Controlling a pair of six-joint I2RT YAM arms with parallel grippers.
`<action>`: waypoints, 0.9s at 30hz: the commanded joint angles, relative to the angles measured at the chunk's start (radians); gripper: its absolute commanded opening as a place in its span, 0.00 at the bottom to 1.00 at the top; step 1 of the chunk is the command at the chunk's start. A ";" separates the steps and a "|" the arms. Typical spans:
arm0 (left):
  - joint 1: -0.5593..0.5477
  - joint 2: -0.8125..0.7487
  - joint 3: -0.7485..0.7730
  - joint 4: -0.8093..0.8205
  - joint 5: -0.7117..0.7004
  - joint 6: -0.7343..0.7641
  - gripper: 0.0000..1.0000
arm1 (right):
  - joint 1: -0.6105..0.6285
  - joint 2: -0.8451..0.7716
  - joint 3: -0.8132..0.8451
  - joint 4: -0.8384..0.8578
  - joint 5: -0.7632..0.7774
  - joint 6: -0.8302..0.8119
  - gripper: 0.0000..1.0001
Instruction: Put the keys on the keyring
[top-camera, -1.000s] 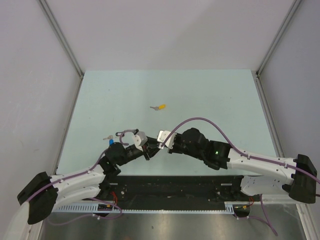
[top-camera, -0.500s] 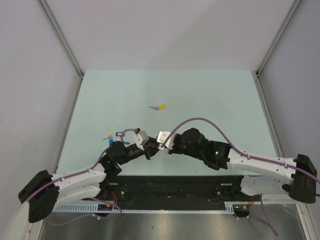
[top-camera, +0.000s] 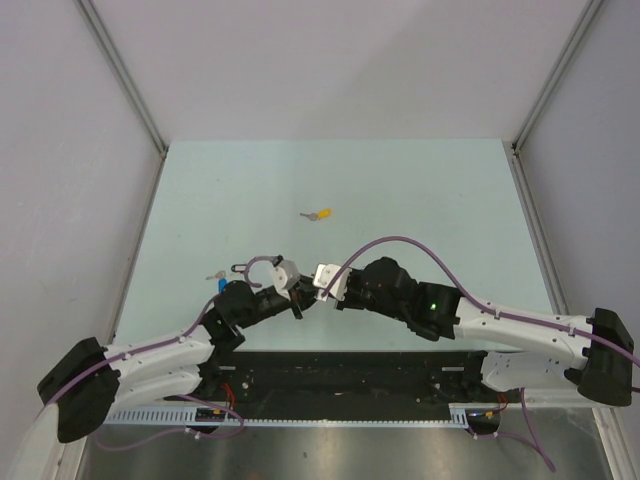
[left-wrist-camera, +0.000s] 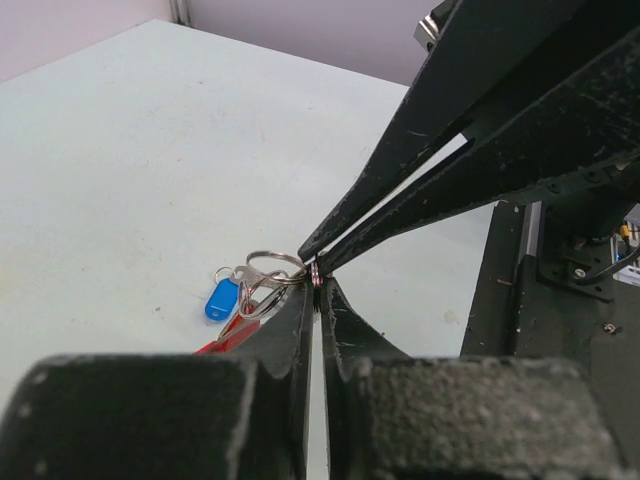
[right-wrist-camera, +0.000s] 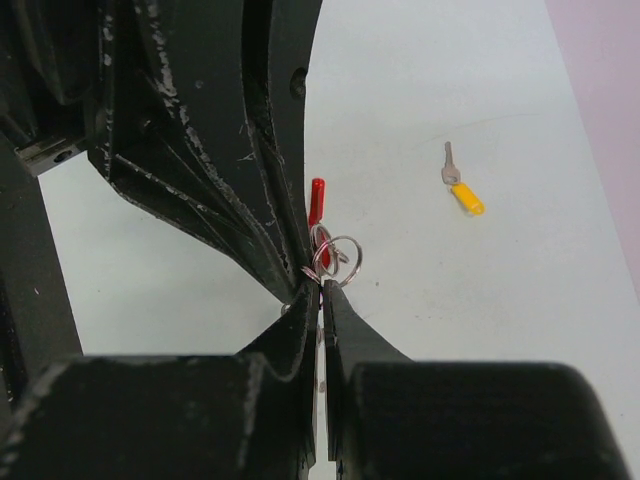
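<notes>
My two grippers meet tip to tip well above the near middle of the table. The left gripper (left-wrist-camera: 316, 282) is shut on the wire of the keyring (left-wrist-camera: 255, 285), a bunch of silvery rings with a red tag (left-wrist-camera: 228, 335). A blue key (left-wrist-camera: 222, 299) lies on the table beyond the rings. The right gripper (right-wrist-camera: 320, 284) is shut on the same keyring (right-wrist-camera: 323, 248) from the opposite side, with the red tag (right-wrist-camera: 317, 198) behind it. In the top view the left gripper (top-camera: 297, 305) and right gripper (top-camera: 308, 295) hide the ring. A yellow key (top-camera: 320, 214) lies alone farther back, and another blue key (top-camera: 218, 284) lies by the left wrist.
A small black loop tag (top-camera: 240, 267) lies on the table just behind the left wrist. The right arm's purple cable (top-camera: 400, 240) arches over the near middle. The black base rail (top-camera: 340, 370) runs along the table's near edge.
The left gripper's jaws have closed onto the ring wire, and its wrist has shifted slightly. The right gripper has stayed shut and still.
</notes>
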 joint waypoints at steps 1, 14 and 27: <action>-0.011 0.004 0.051 0.015 0.030 0.073 0.01 | 0.009 -0.011 0.007 0.047 -0.014 0.004 0.02; -0.009 -0.021 -0.084 0.306 -0.094 -0.026 0.00 | -0.248 -0.189 -0.072 0.160 -0.334 0.319 0.34; -0.009 0.070 -0.084 0.470 -0.070 -0.125 0.00 | -0.318 -0.211 -0.273 0.505 -0.522 0.494 0.33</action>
